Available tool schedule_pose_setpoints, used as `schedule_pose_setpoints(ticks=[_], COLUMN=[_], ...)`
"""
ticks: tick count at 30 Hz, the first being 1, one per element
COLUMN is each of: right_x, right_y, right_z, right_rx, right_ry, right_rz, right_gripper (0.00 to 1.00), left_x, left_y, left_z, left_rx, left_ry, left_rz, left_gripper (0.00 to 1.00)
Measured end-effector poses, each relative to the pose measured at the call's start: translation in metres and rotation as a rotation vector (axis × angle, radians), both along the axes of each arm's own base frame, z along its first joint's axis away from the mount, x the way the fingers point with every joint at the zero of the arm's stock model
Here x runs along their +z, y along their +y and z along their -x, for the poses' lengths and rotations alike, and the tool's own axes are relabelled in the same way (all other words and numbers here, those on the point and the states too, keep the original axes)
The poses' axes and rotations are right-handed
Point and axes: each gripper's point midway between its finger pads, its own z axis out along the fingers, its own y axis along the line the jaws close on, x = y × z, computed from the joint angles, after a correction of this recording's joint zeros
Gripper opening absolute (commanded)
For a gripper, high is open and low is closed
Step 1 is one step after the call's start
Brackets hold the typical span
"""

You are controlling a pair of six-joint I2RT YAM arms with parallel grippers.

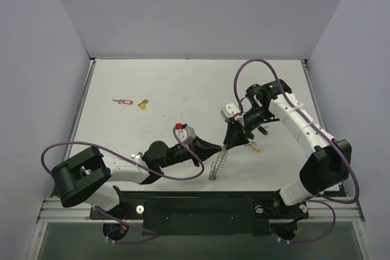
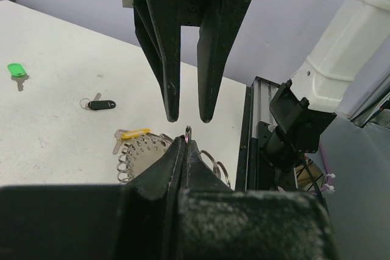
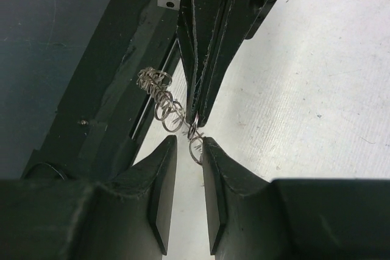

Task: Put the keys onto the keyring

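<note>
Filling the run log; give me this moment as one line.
left pincer: shut on keyring | right pincer: open astride its wire | red key, yellow key: loose on table

Your top view looks steeply down on the keyring (image 1: 217,164) from far above; your two wrist views sit close, facing it from opposite sides, both showing it.

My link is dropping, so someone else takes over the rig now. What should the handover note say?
Left claw: shut on the keyring.
Right claw: open, one finger on each side of the ring wire, just below the left claw's grip.
Keys: the red key, yellow key, green key, black key and orange-yellow key all lie loose.
Done: ring gripped.
Left: no key looks threaded, so all five remain.
</note>
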Motion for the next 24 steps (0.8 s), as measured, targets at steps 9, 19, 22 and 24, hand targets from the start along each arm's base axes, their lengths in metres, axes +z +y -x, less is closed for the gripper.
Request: schedule_pose_setpoints(ticks=[9,19,22,24], right_x=[-0.0019,-0.0048,-0.0058,-0.0072], right_y=[0.0038,0.0048,0.0049,0.0052], right_z=[0.0043,0.0036,0.0033,0.0032], right_rx=[0.024,0.027,0.027,0.028], right_ry=[0.005,0.015,0.019,0.026], right_rz=[0.002,0.007,0.008,0.012], right_gripper=[0.13,0.14,0.15,0.16], left_x=[0.0001,-0.0004,-0.0003,-0.0002], left_y=[0.0003,0.0004,0.0005,0.0007], left_z=[-0.0016,-0.0025,-0.0028,-0.0035], left_rx=[0.010,0.016,0.017,0.021], left_ry=[0.002,0.005,0.005,0.005], left_rz=[0.001,0.000,0.000,0.001], left_gripper=[0.00,0.00,0.00,0.00])
